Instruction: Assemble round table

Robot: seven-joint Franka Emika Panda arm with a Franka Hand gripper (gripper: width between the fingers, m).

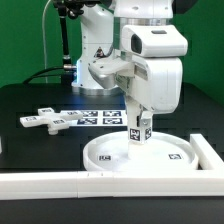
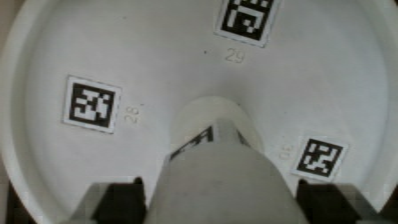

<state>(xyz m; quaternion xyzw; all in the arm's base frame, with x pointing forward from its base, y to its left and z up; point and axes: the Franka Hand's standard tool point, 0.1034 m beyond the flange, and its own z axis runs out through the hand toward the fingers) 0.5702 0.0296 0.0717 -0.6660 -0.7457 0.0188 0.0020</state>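
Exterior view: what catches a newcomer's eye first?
The gripper clamps the short cylinder post upright over the middle of the large round disc. The flat cross-shaped piece lies apart on the black table, toward the exterior view's left.

White disc — black-and-white square tags, white post, white cross piece, black table

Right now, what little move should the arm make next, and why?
Probably press and turn the post gently down into the round disc. The gripper holds it upright with its lower end at the disc's middle; whether it is seated yet I cannot tell.
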